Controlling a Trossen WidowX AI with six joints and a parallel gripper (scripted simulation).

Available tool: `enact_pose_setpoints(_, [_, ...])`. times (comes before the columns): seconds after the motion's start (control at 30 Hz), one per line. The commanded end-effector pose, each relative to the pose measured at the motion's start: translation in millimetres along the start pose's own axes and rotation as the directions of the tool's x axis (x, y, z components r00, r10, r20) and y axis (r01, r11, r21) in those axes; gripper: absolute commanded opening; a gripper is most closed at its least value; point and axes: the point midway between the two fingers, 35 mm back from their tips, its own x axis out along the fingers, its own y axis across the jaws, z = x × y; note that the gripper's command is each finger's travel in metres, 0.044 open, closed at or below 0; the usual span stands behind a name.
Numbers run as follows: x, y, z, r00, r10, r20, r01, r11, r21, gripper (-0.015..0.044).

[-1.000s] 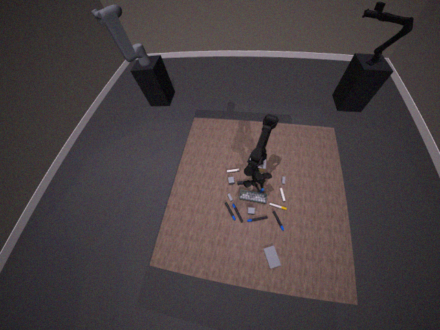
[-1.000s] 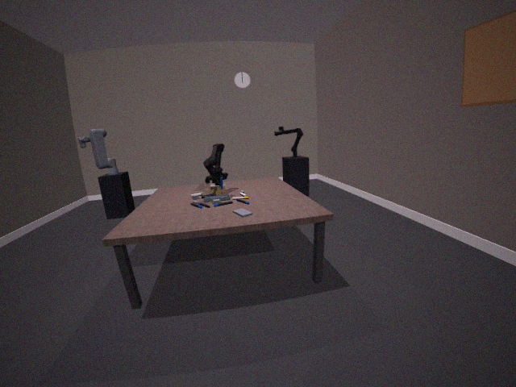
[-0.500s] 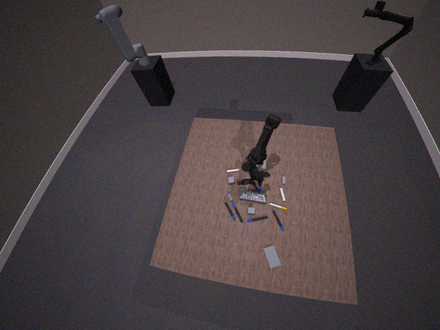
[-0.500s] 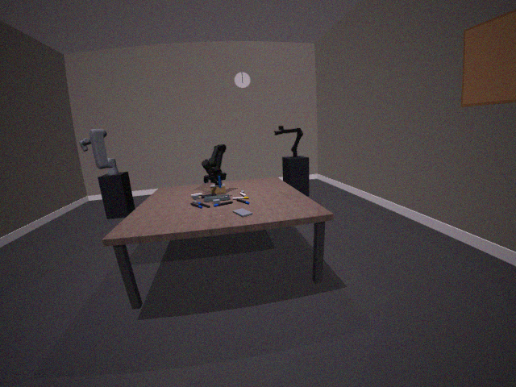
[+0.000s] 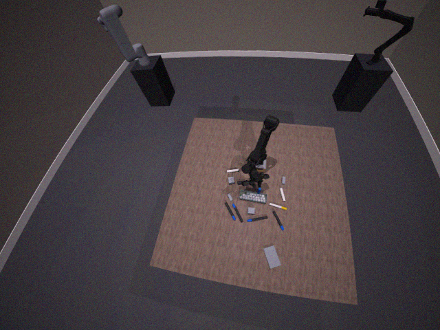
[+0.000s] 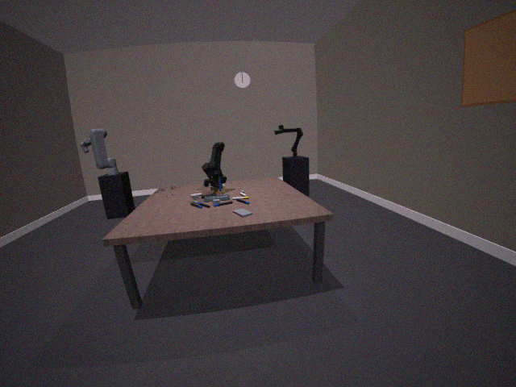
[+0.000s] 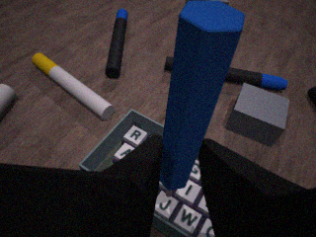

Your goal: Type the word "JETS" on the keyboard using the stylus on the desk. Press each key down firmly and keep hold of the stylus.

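My gripper [image 5: 259, 183] [image 7: 180, 146] is shut on the blue stylus [image 5: 259, 190] [image 6: 219, 185] [image 7: 199, 84] and holds it near upright, point down, over the keyboard. The keyboard [image 5: 253, 196] [image 6: 216, 198] [image 7: 108, 137] lies on the table, a tray with white lettered keys. In the wrist view the stylus tip shows at the upper edge of the J key [image 7: 165, 204], beside the I key [image 7: 189, 190]. Whether it touches a key I cannot tell. The W key [image 7: 188, 217] is next to J. The fingers and stylus hide many keys; E, T and S cannot be made out.
A white and yellow marker [image 5: 278, 206] [image 7: 79, 89] lies beside the keyboard. A grey block [image 5: 251, 210] [image 7: 259, 114] and black and blue markers [image 5: 257, 218] [image 7: 118, 44] lie beyond it. A grey slab [image 5: 271, 256] [image 6: 242, 213] lies farther out.
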Motion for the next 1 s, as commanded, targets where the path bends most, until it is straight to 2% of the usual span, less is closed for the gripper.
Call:
enact_pose_setpoints(0.0, [2, 1, -3, 1.000, 0.004, 0.001, -0.004, 1.000, -0.001, 0.0081])
enact_pose_setpoints(0.97, [9, 1, -15, 1.000, 0.004, 0.001, -0.004, 1.000, -0.001, 0.0081])
